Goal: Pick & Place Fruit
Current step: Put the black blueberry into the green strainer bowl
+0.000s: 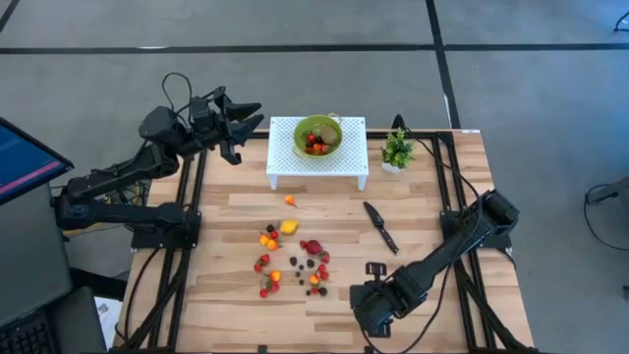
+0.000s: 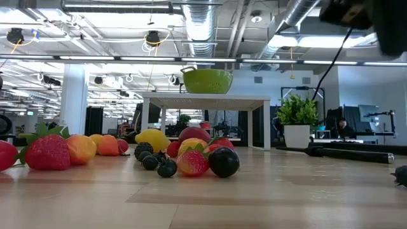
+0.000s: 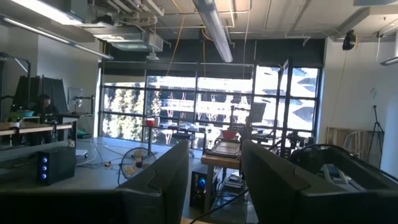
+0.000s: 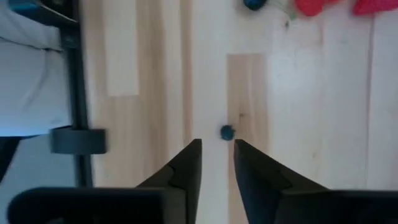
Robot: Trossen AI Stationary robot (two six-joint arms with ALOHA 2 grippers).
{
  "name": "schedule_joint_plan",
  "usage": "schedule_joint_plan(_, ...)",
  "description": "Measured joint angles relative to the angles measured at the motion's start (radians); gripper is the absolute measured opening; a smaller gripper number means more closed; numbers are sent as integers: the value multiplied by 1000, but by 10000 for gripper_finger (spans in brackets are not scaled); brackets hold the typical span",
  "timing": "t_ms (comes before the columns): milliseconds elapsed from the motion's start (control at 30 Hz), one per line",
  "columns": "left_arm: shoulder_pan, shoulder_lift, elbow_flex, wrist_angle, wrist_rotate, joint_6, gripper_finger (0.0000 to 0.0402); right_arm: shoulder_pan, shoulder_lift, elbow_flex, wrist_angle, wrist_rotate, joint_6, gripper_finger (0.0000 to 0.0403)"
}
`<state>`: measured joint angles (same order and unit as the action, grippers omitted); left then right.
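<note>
From above: wooden worktop point(image 1: 413, 226) with scattered fruit point(image 1: 292, 258) at the middle, slightly toward 7 o'clock. Small white stand point(image 1: 285, 157) at 12 o'clock, carrying a green bowl point(image 1: 318, 135) with some red pieces inside. Little potted plant point(image 1: 397, 151) near 1 o'clock, just beside the stand. Black knife point(image 1: 380, 226) lying flat toward 3 o'clock of the fruit, apart from it. Left end effector point(image 1: 248, 120) raised off the 11 o'clock corner, pointing toward the stand, holding nothing. Right end effector point(image 1: 371, 307) low over the 5 o'clock edge, near the fruit but not touching it.

From worktop level: strawberry point(image 2: 46, 151) at 9 o'clock, orange and yellow pieces behind it, dark berries point(image 2: 154, 159) and one bigger black berry point(image 2: 224, 161) at the middle. Stand and bowl point(image 2: 207, 80) behind, plant point(image 2: 297, 121) toward 3 o'clock, knife point(image 2: 346, 153) lying under it.

From the left wrist: two dark fingers point(image 3: 155, 180) standing apart, only the room and windows between them, nothing clamped.

From the right wrist: end effector point(image 4: 217, 163) pointing down at the bare wood, fingers point(image 4: 186, 165) a little apart, a narrow gap between, nothing in it. One tiny dark blue berry point(image 4: 227, 132) on the wood just beyond the tips, not touched. Red pieces point(image 4: 317, 6) farther off at the frame border.
</note>
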<state>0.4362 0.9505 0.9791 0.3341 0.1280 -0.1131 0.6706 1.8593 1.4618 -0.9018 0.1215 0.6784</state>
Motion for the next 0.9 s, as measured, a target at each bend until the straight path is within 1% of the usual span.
schedule_joint_plan(133,0,0,0,3,0,0,142,-21,8,-30,23,-22,0,112)
schedule_joint_plan(233,0,0,0,5,0,0,142,-40,41,-35,26,-45,-5,128)
schedule_joint_plan(400,0,0,0,5,0,0,142,-60,103,-34,42,-54,-8,149)
schedule_joint_plan(467,0,0,0,5,0,0,142,-64,125,-34,41,-83,-8,156)
schedule_joint_plan(633,0,0,0,5,0,0,142,-62,161,-35,49,-165,-9,168)
schedule_joint_plan(833,0,0,0,6,0,0,142,-60,158,-34,58,-155,-50,174)
schedule_joint_plan(900,0,0,0,6,0,0,142,-62,175,-32,61,-148,-53,173)
